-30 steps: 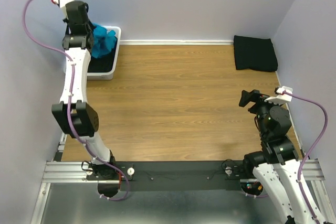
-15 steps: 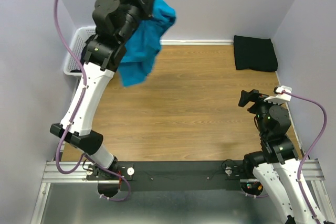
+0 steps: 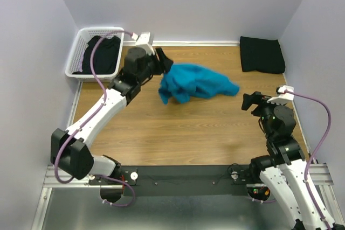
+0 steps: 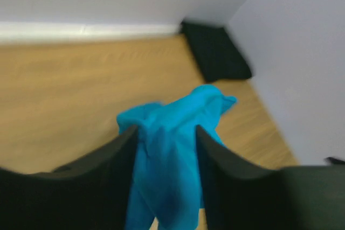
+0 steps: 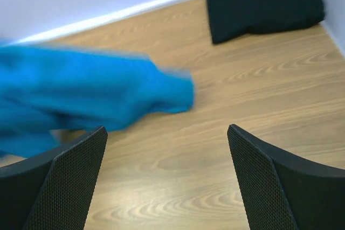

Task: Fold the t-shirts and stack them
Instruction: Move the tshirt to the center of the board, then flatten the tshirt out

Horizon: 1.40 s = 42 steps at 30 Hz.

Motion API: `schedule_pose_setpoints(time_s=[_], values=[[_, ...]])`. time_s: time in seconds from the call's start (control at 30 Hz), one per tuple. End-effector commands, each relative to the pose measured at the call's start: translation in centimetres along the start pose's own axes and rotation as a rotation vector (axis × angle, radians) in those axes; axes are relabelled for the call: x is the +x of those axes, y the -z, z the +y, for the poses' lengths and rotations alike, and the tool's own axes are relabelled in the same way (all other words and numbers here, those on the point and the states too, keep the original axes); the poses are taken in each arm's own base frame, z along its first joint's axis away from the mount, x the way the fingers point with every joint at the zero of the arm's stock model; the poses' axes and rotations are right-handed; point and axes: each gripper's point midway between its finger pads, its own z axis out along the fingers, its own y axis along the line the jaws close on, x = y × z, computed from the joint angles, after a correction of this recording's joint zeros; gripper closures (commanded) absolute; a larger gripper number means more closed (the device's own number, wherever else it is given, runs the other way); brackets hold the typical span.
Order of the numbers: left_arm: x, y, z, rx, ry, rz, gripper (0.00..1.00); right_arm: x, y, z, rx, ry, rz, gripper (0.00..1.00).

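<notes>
Teal t-shirt [image 3: 197, 87] sits crumpled in the upper middle of the top view, over the wooden tabletop [image 3: 161, 127]. One end of it is right at the left end effector [image 3: 166, 64]. Can't tell if it rests on the wood or hangs above it. White lattice basket [image 3: 75, 60] is at upper left with a black t-shirt [image 3: 102, 52] inside. Folded black t-shirt [image 3: 261, 54] lies in the upper right corner. Right end effector [image 3: 249, 102] is at the right, just beside the teal fabric.

Left wrist view is blurred. Teal cloth fills the gap between the two dark fingers [image 4: 108, 176]; it's being let go.

In the right wrist view the jaws are spread wide over bare wood. Teal shirt is a blur at left, and the folded black one is at top right.
</notes>
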Motion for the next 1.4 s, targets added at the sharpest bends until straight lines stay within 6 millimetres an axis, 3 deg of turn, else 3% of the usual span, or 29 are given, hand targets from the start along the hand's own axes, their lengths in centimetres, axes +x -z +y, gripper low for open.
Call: schedule_pose_setpoints(time_s=[0.0, 0.07, 0.27, 0.3, 0.4, 0.43, 0.47, 0.67, 0.7, 0.87, 1.03, 1.37], values=[[5.6, 0.7, 8.6, -0.27, 0.07, 0.05, 0.27, 1.6, -0.3, 2.5, -0.129, 0.023, 0.089, 0.0], [7.6, 2.1, 10.6, -0.341, 0.062, 0.076, 0.21, 3.0, -0.8, 3.2, -0.155, 0.007, 0.161, 0.0], [10.3, 5.6, 12.4, -0.404, 0.018, 0.117, 0.2, 7.0, -1.8, 5.7, -0.198, -0.112, 0.43, 0.0], [10.9, 5.9, 12.7, -0.408, 0.016, 0.131, 0.2, 8.6, -2.4, 5.5, -0.167, -0.109, 0.491, 0.01], [13.7, 6.6, 13.4, -0.409, 0.028, 0.197, 0.2, 9.7, -3.9, 4.6, -0.077, -0.123, 0.538, 0.06], [14.6, 6.7, 13.4, -0.401, 0.041, 0.218, 0.2, 11.2, -4.6, 4.0, -0.03, -0.111, 0.586, 0.06], [16.2, 6.9, 13.5, -0.39, 0.052, 0.263, 0.2, 11.1, -5.2, 3.7, 0.007, -0.121, 0.586, 0.08], [20.4, 7.3, 13.7, -0.363, 0.104, 0.38, 0.22, 14.3, -8.4, 0.5, 0.141, -0.197, 0.687, 0.11], [20.7, 7.3, 13.8, -0.364, 0.103, 0.388, 0.22, 14.4, -8.9, 0.8, 0.114, -0.228, 0.696, 0.11], [22.8, 6.9, 13.8, -0.339, 0.108, 0.447, 0.22, 15.8, -10.9, -2.2, 0.15, -0.335, 0.691, 0.16], [24.0, 5.8, 13.4, -0.303, 0.114, 0.484, 0.23, 16.3, -13.0, -2.2, 0.096, -0.299, 0.678, 0.31], [25.5, 4.5, 13.4, -0.296, 0.102, 0.536, 0.25, 19.8, -14.1, -2.2, 0.044, -0.278, 0.762, 0.34]])
